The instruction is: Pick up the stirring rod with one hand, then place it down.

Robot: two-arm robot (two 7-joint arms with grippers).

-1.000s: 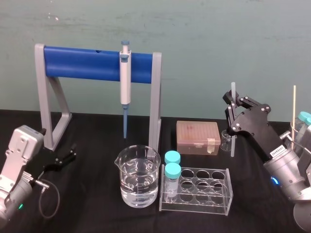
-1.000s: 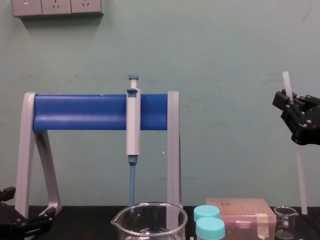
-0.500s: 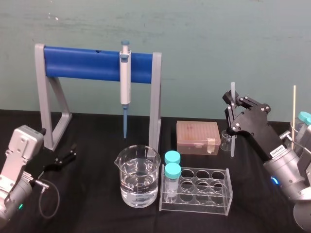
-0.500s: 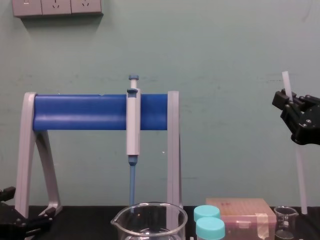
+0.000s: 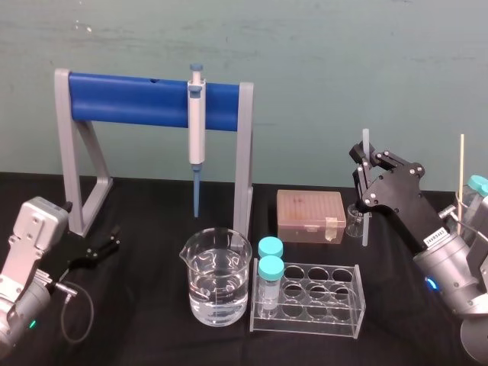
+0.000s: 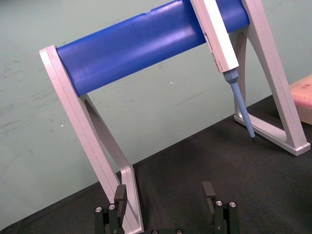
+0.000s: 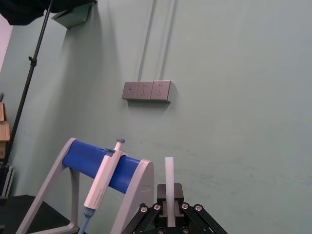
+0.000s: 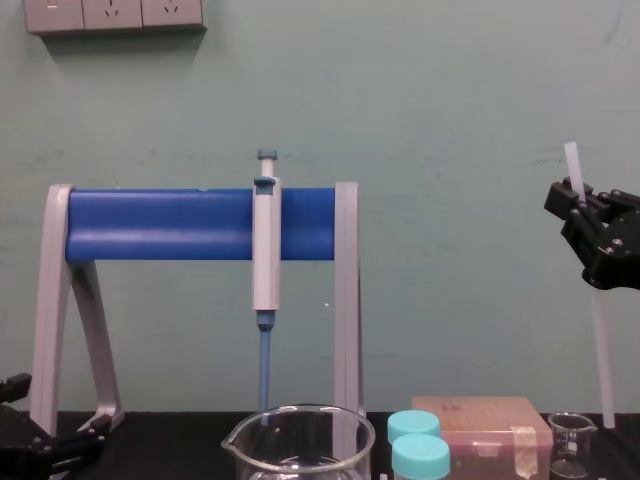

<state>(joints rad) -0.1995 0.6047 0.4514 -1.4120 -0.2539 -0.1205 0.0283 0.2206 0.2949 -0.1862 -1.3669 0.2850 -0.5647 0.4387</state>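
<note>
Stirring rod (image 5: 365, 229) stands upright, clamped near its top in the right gripper (image 5: 366, 164), lower end just beside a small glass beaker (image 5: 354, 221); left gripper (image 5: 107, 242) sits low by the pipette stand (image 5: 130, 99), jaws apart, empty.

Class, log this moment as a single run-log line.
phase: holding | right gripper: jaws shut on stirring rod, upright beside small beaker | left gripper: parked low left, jaws open
</note>
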